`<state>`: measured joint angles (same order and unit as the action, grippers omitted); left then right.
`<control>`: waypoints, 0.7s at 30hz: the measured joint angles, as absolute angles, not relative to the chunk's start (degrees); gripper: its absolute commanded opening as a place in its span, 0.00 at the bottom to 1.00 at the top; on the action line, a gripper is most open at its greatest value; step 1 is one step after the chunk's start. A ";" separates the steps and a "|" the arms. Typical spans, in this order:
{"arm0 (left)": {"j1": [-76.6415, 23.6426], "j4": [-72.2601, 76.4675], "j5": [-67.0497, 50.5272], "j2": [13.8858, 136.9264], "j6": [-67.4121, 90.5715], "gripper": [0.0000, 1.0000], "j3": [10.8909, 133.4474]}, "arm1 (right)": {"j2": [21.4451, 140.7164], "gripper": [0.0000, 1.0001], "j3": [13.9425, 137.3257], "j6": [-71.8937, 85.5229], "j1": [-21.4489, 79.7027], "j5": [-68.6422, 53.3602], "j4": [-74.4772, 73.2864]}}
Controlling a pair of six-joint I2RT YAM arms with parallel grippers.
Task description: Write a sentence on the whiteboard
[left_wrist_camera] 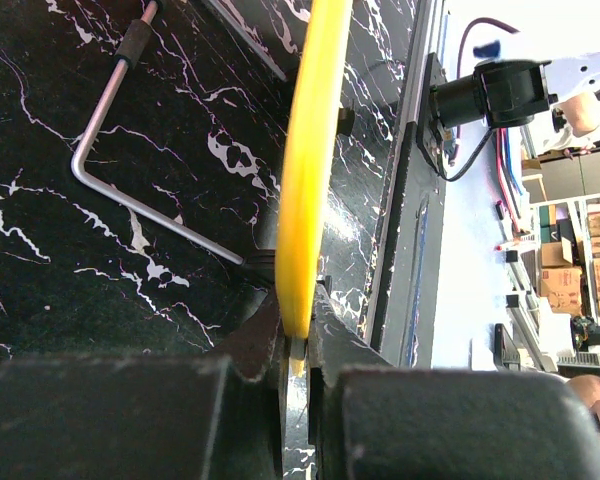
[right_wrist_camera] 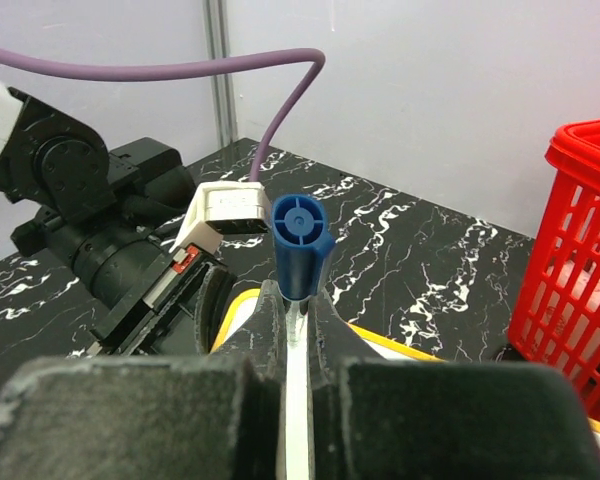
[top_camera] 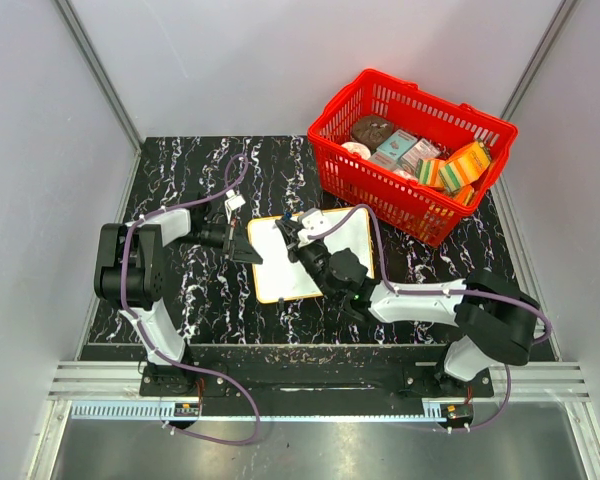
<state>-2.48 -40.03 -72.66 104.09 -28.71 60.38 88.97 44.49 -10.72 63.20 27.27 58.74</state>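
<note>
From above, my left gripper (top_camera: 248, 250) is clamped on the near edge of the whiteboard (top_camera: 280, 272). The board stretches away from those jaws and passes under my right gripper (top_camera: 288, 233). I can make out no sentence on the bare white, though my arm hides part of it.

At my left wrist, the yellow rim sits deep between my closed jaws. I judge this clamp must stay firm so strokes cannot shove the board.

At my right wrist, my fingers pinch a marker (right_wrist_camera: 300, 245), blue end toward the camera, with the board just below. The tip is hidden, so I would press lightly and write in small strokes.
</note>
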 measured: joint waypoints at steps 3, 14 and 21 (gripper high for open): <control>-2.48 -40.25 -72.69 104.09 -29.04 0.00 60.40 | 89.47 0.00 44.77 -10.96 63.22 28.49 59.27; -2.46 -40.58 -72.71 104.09 -29.50 0.00 60.40 | 91.44 0.00 44.84 -10.96 63.22 30.15 59.33; -2.46 -40.60 -72.69 104.09 -29.52 0.00 60.40 | 93.56 0.00 45.43 -11.07 63.22 31.07 60.51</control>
<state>-2.46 -40.60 -72.69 104.09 -29.52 60.40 93.56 45.43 -11.07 63.22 31.07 60.51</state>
